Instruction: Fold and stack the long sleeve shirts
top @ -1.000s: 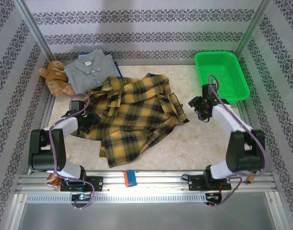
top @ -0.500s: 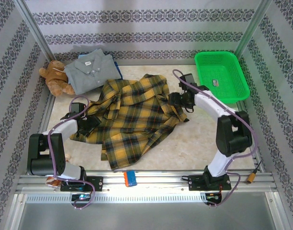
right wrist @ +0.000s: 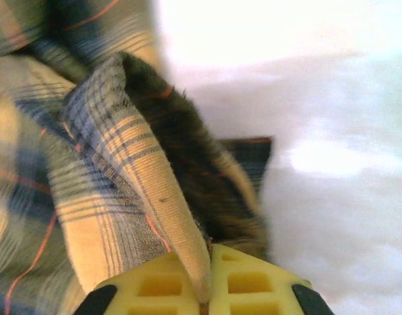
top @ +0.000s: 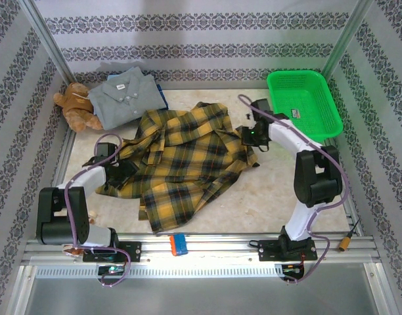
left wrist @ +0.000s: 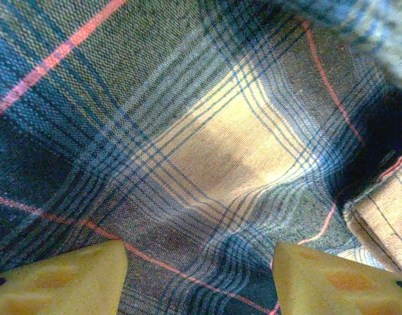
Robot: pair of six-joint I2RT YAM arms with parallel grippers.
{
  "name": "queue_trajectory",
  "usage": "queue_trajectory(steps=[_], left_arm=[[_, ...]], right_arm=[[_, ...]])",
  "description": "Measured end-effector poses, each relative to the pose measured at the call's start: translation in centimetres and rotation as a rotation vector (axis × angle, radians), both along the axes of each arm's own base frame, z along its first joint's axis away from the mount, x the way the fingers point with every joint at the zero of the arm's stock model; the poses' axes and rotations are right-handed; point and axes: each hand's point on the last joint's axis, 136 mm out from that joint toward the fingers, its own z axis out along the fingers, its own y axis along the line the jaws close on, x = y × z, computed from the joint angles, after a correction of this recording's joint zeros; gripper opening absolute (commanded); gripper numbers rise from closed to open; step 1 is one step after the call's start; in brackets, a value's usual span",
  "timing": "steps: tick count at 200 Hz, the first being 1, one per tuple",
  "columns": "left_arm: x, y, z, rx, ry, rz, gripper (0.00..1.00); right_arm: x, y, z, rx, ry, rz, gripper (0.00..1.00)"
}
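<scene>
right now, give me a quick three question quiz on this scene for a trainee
1. True or false: the right gripper is shut on a fold of the plaid shirt.
2. Which lies nearest the teddy bear? A grey shirt; B green basket; C plaid shirt.
3. Fill in: over plaid cloth, the left gripper stands ____.
Key: 1 true; 2 A; 3 open.

shirts 3: plaid (top: 181,164), grey (top: 125,97), blue (top: 163,98) | teddy bear (top: 76,108) 1 | basket (top: 305,80) 1
</scene>
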Motion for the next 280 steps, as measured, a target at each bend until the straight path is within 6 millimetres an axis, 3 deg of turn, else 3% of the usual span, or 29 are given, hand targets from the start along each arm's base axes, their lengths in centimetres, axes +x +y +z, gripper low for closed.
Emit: queue_trajectory(steps=[36,64,78,94,108,125,156,177,198,223,280], left_arm=[[-1.9,-1.0,-0.1,-0.018,0.013,0.007,0.62],[-3.5,-2.9,0.0,-0.042,0.041,-0.012,0.63],[-4.5,-3.7,0.3,-0.045,0.061,-0.015,0.70],[-5.3,-4.0,1.1,-0.047,0.062,-0.007,0.78],[-5.4,-3.9,2.5,-0.045,0.047,0.009,0.82],[-3.9,-3.8,5.8,-0.035,-0.014,0.016,0.86],[0.7,-4.2,13.3,-0.001,-0.173,-0.064,0.86],[3.3,-4.9,15.2,0.053,-0.194,-0.180,0.86],[5.2,-6.1,14.4,0.126,-0.134,-0.331,0.86],[6.9,-7.5,12.4,0.213,-0.062,-0.504,0.86],[9.2,-11.1,9.4,0.402,0.011,-0.824,0.90]], right_arm=[[-0.5,-7.7,2.5,-0.055,-0.022,-0.206,0.04],[-1.2,-10.4,3.0,-0.117,-0.015,-0.272,0.10],[-1.4,-11.2,3.0,-0.141,-0.011,-0.295,0.25],[-1.3,-11.7,3.5,-0.159,-0.014,-0.319,0.58],[-0.9,-12.0,4.3,-0.169,-0.033,-0.332,0.69],[-0.5,-12.0,5.4,-0.179,-0.065,-0.332,0.78],[-1.0,-9.0,9.1,-0.151,-0.157,-0.263,0.84],[-1.5,-5.0,12.2,-0.087,-0.235,-0.167,0.86],[-2.4,-0.5,13.2,-0.011,-0.257,-0.058,0.87],[-3.8,3.6,11.6,0.055,-0.209,0.028,0.86],[-5.7,7.8,6.2,0.118,-0.050,0.068,0.85]])
